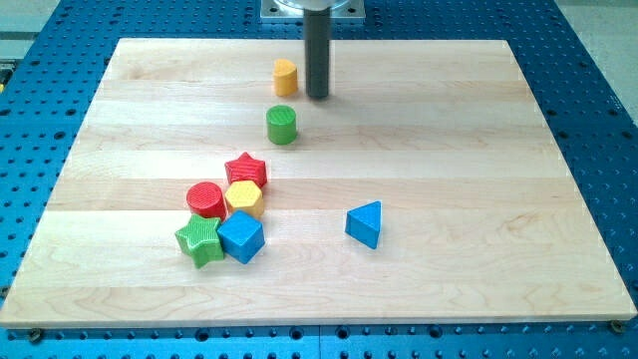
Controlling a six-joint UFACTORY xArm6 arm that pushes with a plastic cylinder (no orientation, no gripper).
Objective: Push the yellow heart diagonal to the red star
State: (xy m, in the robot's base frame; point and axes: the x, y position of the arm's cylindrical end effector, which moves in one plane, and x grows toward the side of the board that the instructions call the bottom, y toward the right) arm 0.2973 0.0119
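The yellow heart (285, 77) lies near the view's top, just left of my tip (318, 96); a small gap shows between them. The red star (246, 170) sits left of centre, at the top of a cluster of blocks, well below the heart. A green cylinder (282, 125) stands between the heart and the star, below and left of my tip.
Below the red star lie a red cylinder (206, 199), a yellow hexagon (244, 198), a green star (199, 240) and a blue cube (241, 236), packed together. A blue triangle (365, 223) lies alone right of centre. The wooden board (478, 150) rests on a blue perforated table.
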